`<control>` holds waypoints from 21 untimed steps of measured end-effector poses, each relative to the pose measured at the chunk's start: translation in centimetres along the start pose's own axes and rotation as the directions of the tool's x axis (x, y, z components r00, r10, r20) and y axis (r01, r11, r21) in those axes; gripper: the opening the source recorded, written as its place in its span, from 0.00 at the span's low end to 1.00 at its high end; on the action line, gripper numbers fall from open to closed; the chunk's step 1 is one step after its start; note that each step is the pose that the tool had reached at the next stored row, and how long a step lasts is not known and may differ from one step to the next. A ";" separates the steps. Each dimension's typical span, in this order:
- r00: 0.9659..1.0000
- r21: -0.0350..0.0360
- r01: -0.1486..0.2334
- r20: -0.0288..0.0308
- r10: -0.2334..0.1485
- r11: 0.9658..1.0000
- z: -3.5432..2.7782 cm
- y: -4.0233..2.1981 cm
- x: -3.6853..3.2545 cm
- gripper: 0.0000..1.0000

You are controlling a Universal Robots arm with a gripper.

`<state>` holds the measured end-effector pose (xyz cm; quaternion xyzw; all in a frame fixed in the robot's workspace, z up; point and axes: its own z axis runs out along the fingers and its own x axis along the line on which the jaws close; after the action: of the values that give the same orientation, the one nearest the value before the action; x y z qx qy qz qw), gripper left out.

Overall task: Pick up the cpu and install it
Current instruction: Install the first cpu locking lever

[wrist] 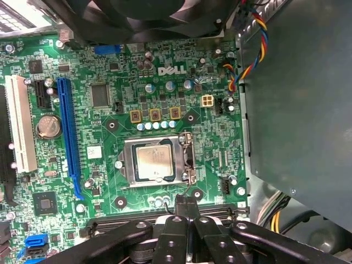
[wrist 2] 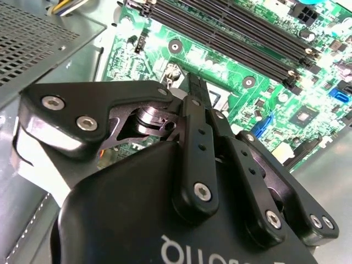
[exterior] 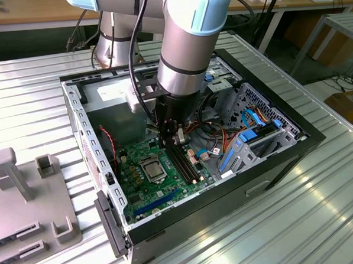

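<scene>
My end effector has its fingers squeezed shut, and I see nothing between them. It hangs over the long black memory slots. Just past its tips, the cpu lies flat in the socket on the green board. The cpu is square, with no long side. I cannot tell if the socket frame is locked.

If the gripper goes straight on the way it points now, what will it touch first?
Probably the black memory slots beside the socket, not the cpu; the gripper hangs above them, but depth is unclear.
</scene>
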<state>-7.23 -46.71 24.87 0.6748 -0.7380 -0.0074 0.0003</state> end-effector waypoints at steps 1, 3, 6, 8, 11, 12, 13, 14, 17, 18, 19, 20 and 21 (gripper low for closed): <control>1.000 0.000 0.000 0.000 0.000 1.000 0.00 -0.01 0.08 0.11; 1.000 0.000 0.000 0.000 0.000 1.000 0.00 -0.03 0.35 0.11; 1.000 0.000 0.000 0.000 0.000 1.000 0.09 -0.04 0.44 0.11; 1.000 0.000 0.000 0.000 0.000 1.000 0.17 -0.04 0.50 0.11; 1.000 0.000 0.000 0.000 0.000 1.000 0.31 -0.03 0.60 0.11; 1.000 0.000 0.000 0.000 0.000 1.000 0.35 -0.03 0.63 0.11; 1.000 0.000 0.000 0.000 0.000 1.000 0.38 -0.03 0.66 0.11; 1.000 0.000 0.000 0.000 0.000 1.000 0.41 -0.04 0.73 0.11; 1.000 0.000 0.000 0.000 0.000 1.000 0.51 -0.05 0.92 0.11; 1.000 0.000 0.000 0.000 0.000 1.000 0.55 -0.06 0.98 0.11; 1.000 0.000 0.000 0.000 0.000 1.000 0.56 -0.06 1.03 0.11; 1.000 0.000 0.000 0.000 0.000 1.000 0.59 -0.07 1.08 0.11; 1.000 0.000 0.000 0.000 0.000 1.000 0.62 -0.08 1.19 0.11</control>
<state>-7.26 -47.89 24.24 0.6748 -0.7380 -0.0074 0.0003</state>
